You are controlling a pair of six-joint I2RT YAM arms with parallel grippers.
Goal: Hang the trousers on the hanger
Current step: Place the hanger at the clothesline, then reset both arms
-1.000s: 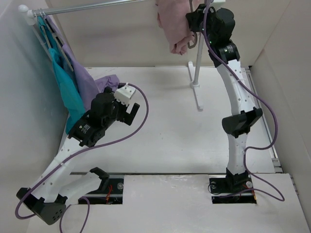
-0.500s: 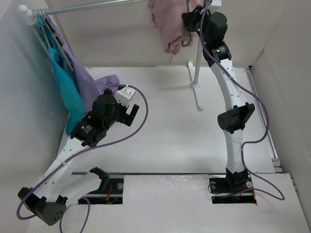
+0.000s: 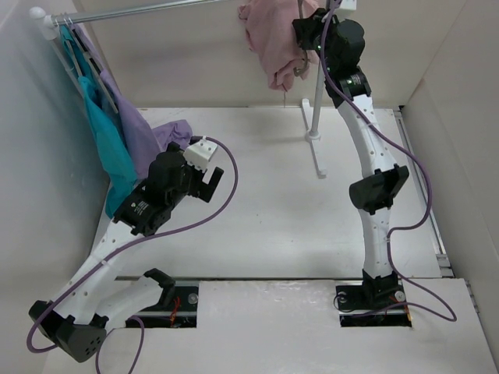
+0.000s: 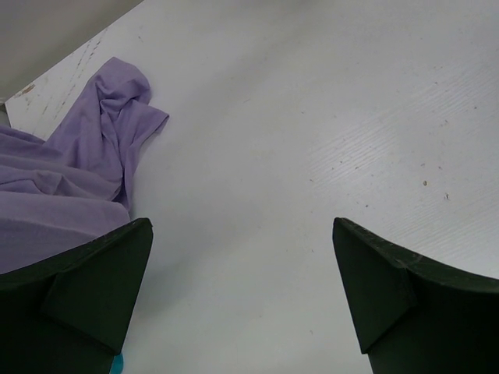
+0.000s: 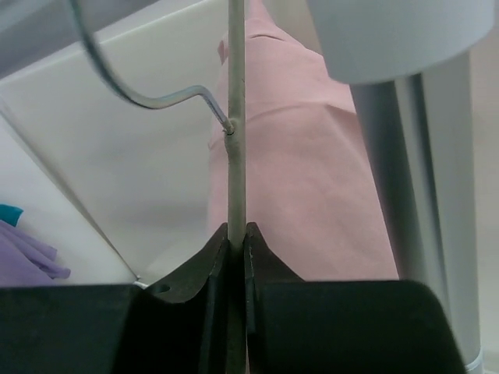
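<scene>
The dusty-pink trousers (image 3: 269, 39) hang bunched on the hanger, high at the back beside the rail. In the right wrist view they (image 5: 304, 171) fill the space behind the thin grey-taupe hanger (image 5: 236, 117), whose wire hook (image 5: 140, 92) curves up to the left. My right gripper (image 3: 306, 39) is shut on the hanger's bar (image 5: 236, 234) and holds it up near the rail (image 3: 148, 9). My left gripper (image 3: 204, 175) is open and empty, well above the table, its fingers (image 4: 86, 288) wide apart.
A teal garment (image 3: 105, 144) and a lilac-purple garment (image 3: 140, 128) hang at the rail's left end; the lilac one trails onto the table (image 4: 78, 179). The rack's white upright pole (image 3: 317, 93) and foot (image 3: 316, 152) stand at the back right. White walls enclose the table.
My right gripper moved the hanger and trousers slightly left a second ago, and the trousers have since swung a little. The left arm has barely moved.
</scene>
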